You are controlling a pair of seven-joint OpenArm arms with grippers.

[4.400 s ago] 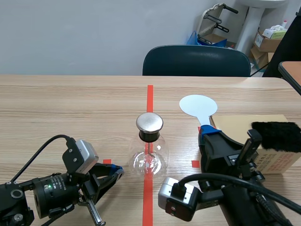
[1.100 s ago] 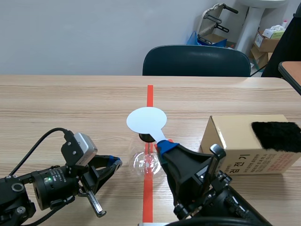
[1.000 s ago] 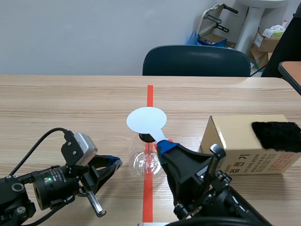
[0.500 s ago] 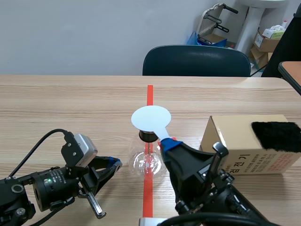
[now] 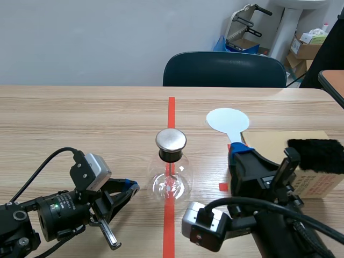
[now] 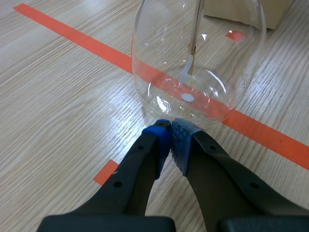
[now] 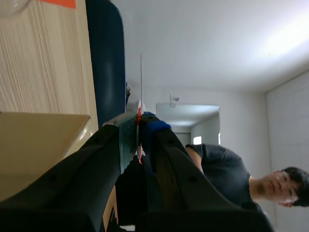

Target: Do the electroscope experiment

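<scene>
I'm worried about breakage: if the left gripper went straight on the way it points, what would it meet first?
The glass flask, low on its rounded wall. The left gripper, fingers shut, sits right at its base; whether they touch is unclear.

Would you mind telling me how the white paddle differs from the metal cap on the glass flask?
The paddle is pale, flat and thin; the metal cap is shiny and slightly domed. The paddle is held up in the right gripper; the metal cap sits on the black stopper of the glass flask. The paddle has a handle; the metal cap has none. Both are round.
</scene>
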